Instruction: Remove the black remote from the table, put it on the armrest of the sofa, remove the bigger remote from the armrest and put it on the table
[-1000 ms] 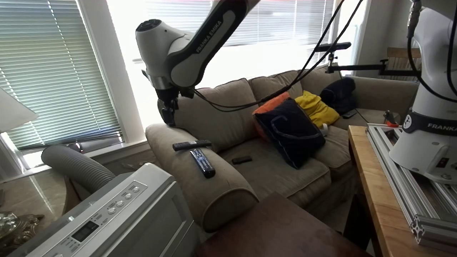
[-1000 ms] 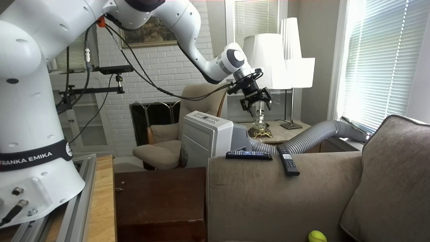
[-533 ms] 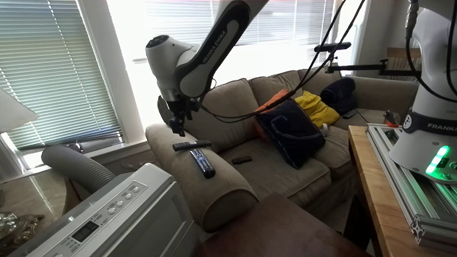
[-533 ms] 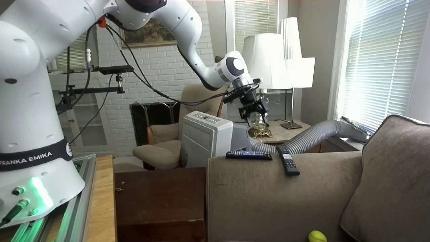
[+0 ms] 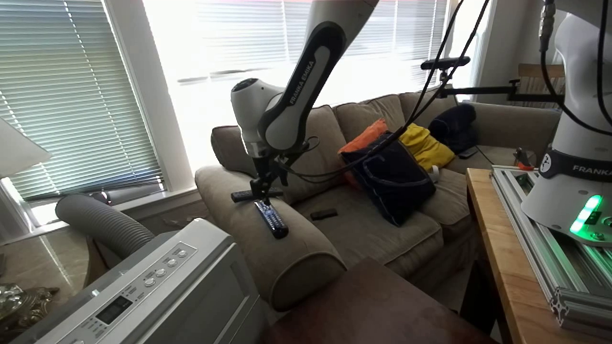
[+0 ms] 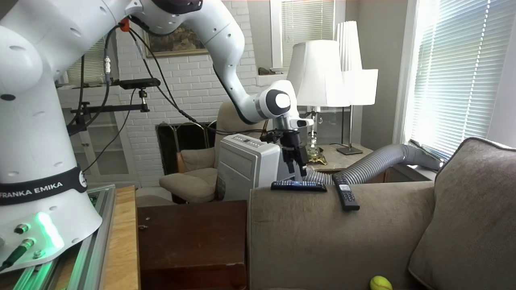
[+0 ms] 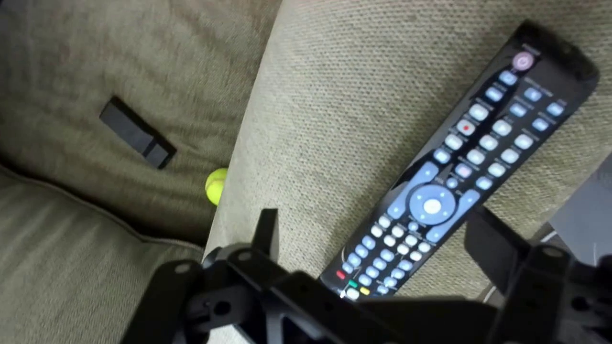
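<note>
Two FRANKA EMIKA labels (image 5: 302, 82); jaws above bigger remote (image 7: 449, 167)

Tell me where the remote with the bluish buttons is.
The remote lies on the sofa armrest, left of the black handset in an exterior view, below the open tool.

Wrist view close, down on armrest (image 7: 325, 119), ext. views farther, armrest shared

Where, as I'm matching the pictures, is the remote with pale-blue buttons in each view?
In an exterior view: remote, slightly left of centre, below mid-height.
In an exterior view: remote, slightly right of centre, below mid-height.
In the wrist view: remote, right of centre, slanting from upper right.
Shared landmark: the armrest under it.
</note>
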Controlling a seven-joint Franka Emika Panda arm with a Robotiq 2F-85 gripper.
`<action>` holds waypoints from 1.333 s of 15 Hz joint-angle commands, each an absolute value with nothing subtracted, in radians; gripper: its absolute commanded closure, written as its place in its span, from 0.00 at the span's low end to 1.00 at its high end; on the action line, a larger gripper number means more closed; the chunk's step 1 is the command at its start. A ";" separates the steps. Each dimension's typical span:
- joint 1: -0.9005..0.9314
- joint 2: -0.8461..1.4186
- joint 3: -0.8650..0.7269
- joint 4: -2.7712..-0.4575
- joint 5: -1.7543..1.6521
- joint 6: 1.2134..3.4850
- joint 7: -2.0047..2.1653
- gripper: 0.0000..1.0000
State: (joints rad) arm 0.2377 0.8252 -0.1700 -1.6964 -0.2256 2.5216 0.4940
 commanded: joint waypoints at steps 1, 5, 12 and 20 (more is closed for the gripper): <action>0.212 0.812 -0.130 -1.764 -0.102 2.623 0.551 0.00; 0.215 0.827 -0.121 -1.778 0.005 2.734 0.571 0.00; 0.253 0.859 -0.170 -1.779 0.034 2.742 0.627 0.00; 0.273 0.890 -0.184 -1.767 0.026 2.750 0.670 0.00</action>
State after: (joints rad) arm 0.2477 0.8759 -0.1671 -1.7655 0.0046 2.7288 0.6426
